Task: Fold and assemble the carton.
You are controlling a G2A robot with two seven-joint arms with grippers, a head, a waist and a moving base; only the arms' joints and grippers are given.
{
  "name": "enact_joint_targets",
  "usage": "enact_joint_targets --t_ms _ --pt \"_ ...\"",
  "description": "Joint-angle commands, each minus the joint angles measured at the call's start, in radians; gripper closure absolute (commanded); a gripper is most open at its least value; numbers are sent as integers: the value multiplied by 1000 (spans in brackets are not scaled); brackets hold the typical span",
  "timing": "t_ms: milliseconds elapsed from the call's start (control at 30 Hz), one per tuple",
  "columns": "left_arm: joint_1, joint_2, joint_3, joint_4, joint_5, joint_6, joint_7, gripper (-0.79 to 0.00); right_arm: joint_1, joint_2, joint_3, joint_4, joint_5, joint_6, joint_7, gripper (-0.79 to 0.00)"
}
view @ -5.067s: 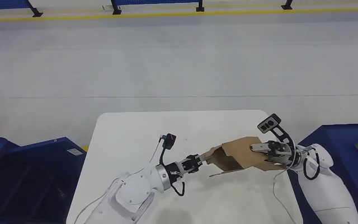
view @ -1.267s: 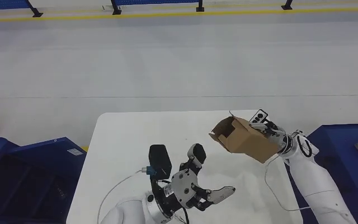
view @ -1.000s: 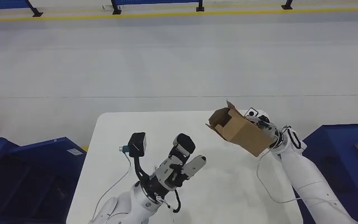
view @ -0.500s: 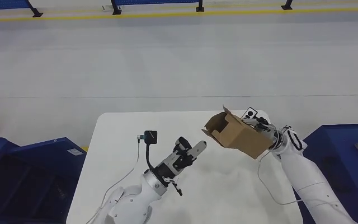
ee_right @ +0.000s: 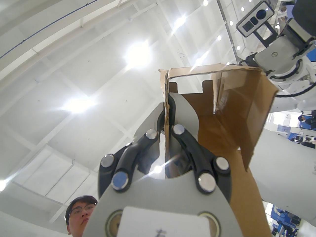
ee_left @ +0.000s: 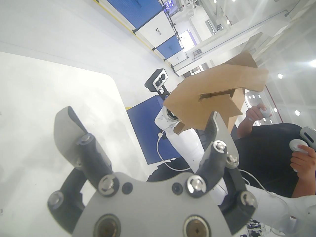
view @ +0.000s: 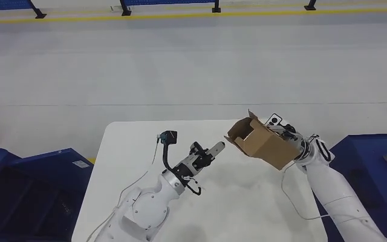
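A brown cardboard carton [view: 260,140] hangs in the air over the table's far right corner, tilted, its open end with loose flaps turned toward the left arm. My right gripper [ee_right: 168,101] is shut on one of the carton's [ee_right: 234,117] side walls, one finger inside and one outside. It sits at the carton's far-right end in the top view [view: 289,138]. My left gripper [view: 210,149] is open and empty, a short way left of the open end and not touching it. The left wrist view has its fingers [ee_left: 71,124] spread wide, the carton [ee_left: 217,92] beyond them.
The white table [view: 254,206] has rounded corners. A dark blue bin [view: 36,187] stands off its left side and another blue one [view: 363,151] off its right. A cable [view: 290,193] trails from the right arm over the table.
The left gripper swung away from the carton and now points at its open end again. The right gripper has lifted the carton a little higher and tilted it.
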Motion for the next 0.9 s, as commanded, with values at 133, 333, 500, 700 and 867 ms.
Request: enact_joint_targets --t_ms 133,333,500,700,867 --pt "-37 -11 32 12 6 4 -7 -785 15 9 -32 5 -11 -2 2 0" --pt "-58 -22 54 46 1 8 -4 -785 32 16 -62 15 -21 -7 7 0" --pt "-71 -30 64 68 -8 9 1 -785 48 21 -85 24 -18 -10 10 0" --pt "-79 -37 62 76 -17 26 -1 -785 64 28 -109 26 -27 -19 19 0" --pt "-88 -41 65 83 -11 60 -24 -785 74 34 -123 30 -38 -32 32 0"
